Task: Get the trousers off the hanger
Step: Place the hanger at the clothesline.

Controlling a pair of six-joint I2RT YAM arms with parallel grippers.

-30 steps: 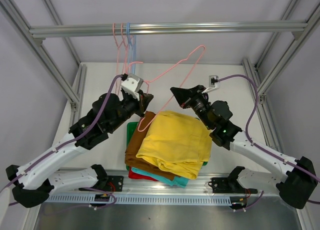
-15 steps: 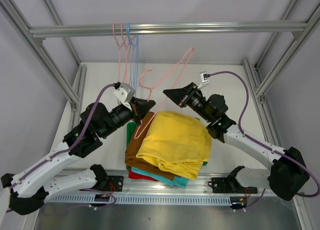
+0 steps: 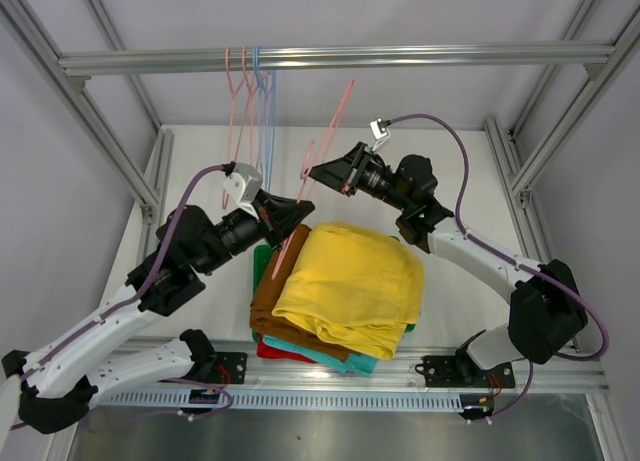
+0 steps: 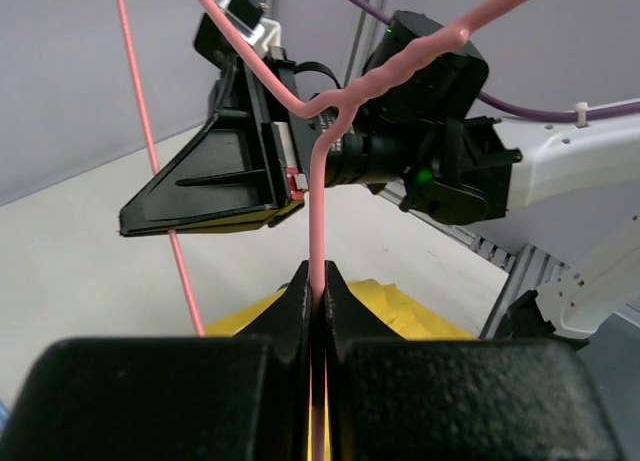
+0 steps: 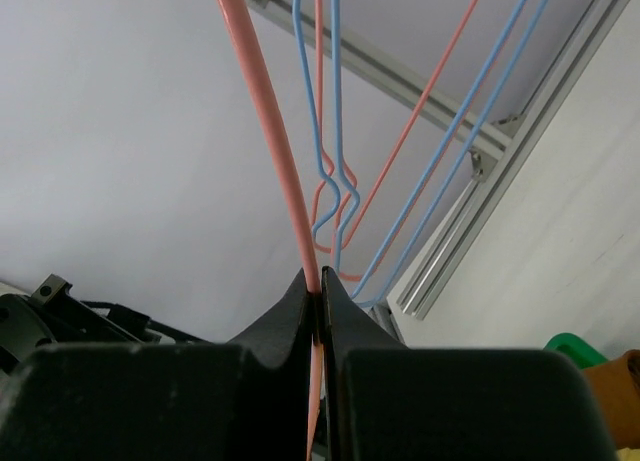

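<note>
— Trousers moved?
— No, stacked unmoved by the worktop's near edge.
— Left end effector, right end effector?
— Both clenched on the bare pink hanger, now steeper, lifted toward the far edge.

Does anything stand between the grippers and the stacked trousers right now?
Yes: the pink hanger. The left gripper and right gripper are both shut on its wire, which runs down toward the yellow trousers topping the stack. No trousers hang on it, and nothing else visible covers the stack.
</note>
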